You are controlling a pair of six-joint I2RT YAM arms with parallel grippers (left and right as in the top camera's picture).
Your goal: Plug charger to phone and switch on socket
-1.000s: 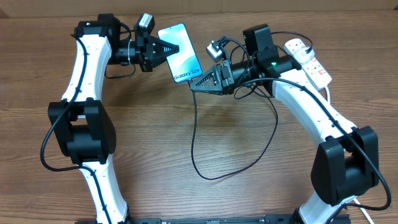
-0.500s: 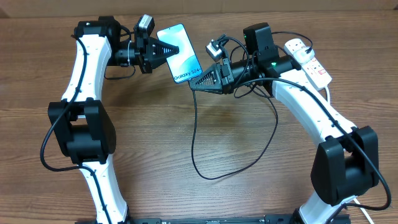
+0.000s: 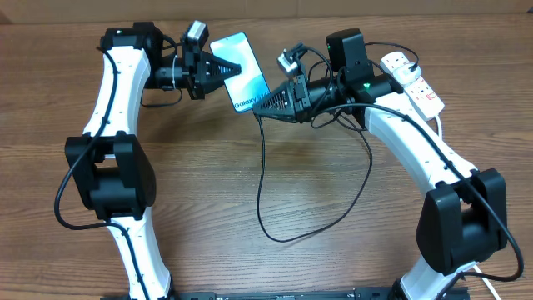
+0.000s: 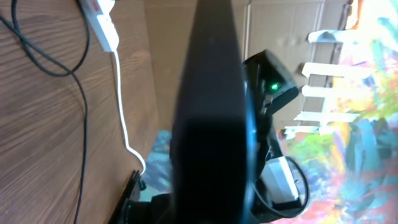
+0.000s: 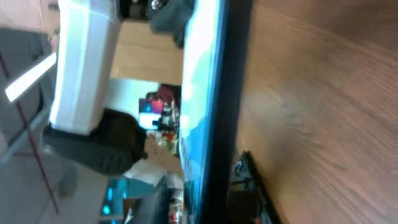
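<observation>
In the overhead view my left gripper (image 3: 226, 68) is shut on the left edge of the phone (image 3: 243, 52) and holds it tilted above the table. The phone's blue screen faces up. My right gripper (image 3: 263, 107) is opening around the connector end of the charger, right at the phone's lower edge, and covers part of the screen text. The black charger cable (image 3: 260, 179) hangs from there, loops over the table and runs back up to the right. The socket (image 3: 414, 80) lies at the far right. The phone shows edge-on in the left wrist view (image 4: 211, 106) and the right wrist view (image 5: 219, 93). The connector tip is hidden.
The socket's thick white cord (image 3: 436, 125) runs down beside the right arm; it also shows in the left wrist view (image 4: 123, 118). The cable loop (image 3: 287, 236) lies on the wooden table (image 3: 200, 200) between the two arms.
My right gripper has barely moved and is still at the phone's lower edge. The phone has tilted slightly. The left arm has barely moved.
</observation>
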